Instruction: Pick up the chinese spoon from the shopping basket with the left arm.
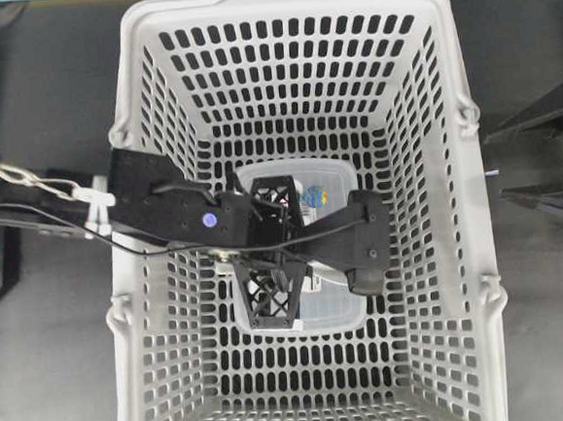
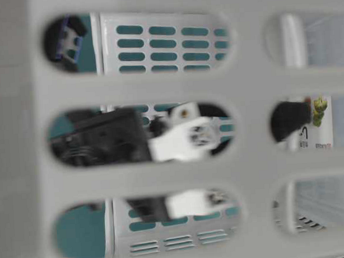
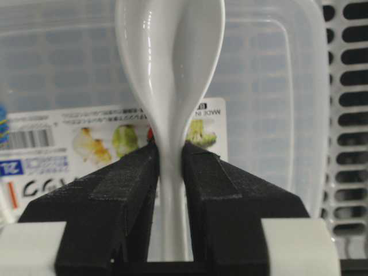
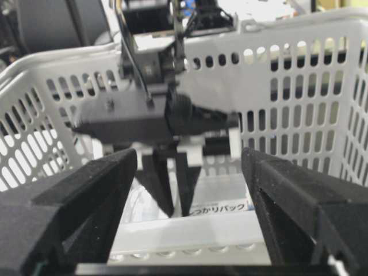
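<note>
A: What does everything sit on?

B: A dark table (image 1: 50,365), with the shopping basket (image 1: 142,46) taking up most of it in the overhead view. It is light grey, with slotted walls and floor and a rounded rim.

A: What is inside the basket?

B: A clear lidded food container (image 1: 333,177) lies flat on the basket floor near the middle, with a printed label (image 3: 52,144) on its lid. The left arm (image 1: 154,196) reaches in over the left rim and ends above the container.

A: And the left tool?

B: The left tool (image 3: 171,164) points down at the container lid. Its black fingers (image 3: 129,184) are drawn in narrow and press on both sides of the handle of the chinese spoon (image 3: 169,63), so it holds the spoon.

A: Where exactly is the spoon?

B: Over the container lid, inside the basket. In the left wrist view the glossy white bowl lies beyond the fingertips, across the label, and the handle runs back between the two fingers. I cannot tell whether the bowl touches the lid.

A: The right side?

B: The right tool (image 4: 190,190) sits outside the basket by the right wall, fingers spread wide, with nothing between them.
</note>
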Robot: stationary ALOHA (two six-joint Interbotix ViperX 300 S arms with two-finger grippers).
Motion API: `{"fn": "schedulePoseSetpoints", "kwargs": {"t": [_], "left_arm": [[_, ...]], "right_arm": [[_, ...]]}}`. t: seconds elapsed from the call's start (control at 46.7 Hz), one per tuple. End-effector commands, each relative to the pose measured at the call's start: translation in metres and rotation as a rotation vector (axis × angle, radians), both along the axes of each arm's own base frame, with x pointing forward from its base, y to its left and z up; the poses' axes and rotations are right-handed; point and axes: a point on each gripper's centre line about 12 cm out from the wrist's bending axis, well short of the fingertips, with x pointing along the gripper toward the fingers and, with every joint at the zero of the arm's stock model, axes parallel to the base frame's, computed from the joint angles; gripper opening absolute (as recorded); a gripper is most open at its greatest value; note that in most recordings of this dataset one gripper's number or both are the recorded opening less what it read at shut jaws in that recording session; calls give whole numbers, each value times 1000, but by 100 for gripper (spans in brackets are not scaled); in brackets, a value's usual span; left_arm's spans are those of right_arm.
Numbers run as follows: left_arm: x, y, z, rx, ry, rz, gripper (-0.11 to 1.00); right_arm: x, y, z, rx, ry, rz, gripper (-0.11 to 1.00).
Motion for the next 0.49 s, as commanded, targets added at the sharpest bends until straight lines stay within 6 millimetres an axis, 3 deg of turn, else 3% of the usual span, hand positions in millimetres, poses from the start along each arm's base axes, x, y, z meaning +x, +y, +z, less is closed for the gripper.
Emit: {"fn": "schedulePoseSetpoints", "kwargs": {"t": [0.0,0.3,0.471], "left_arm": [[-3,1,49,-7,-73,6,13],[-15,1,137,-14,-109,19,13],[-18,3,162,-15,-113,25,13]], "right_arm": [[1,1,6,8,-10,2,71],[1,1,6,8,-12,2,71],[1,1,5,8,-10,2,71]]}}
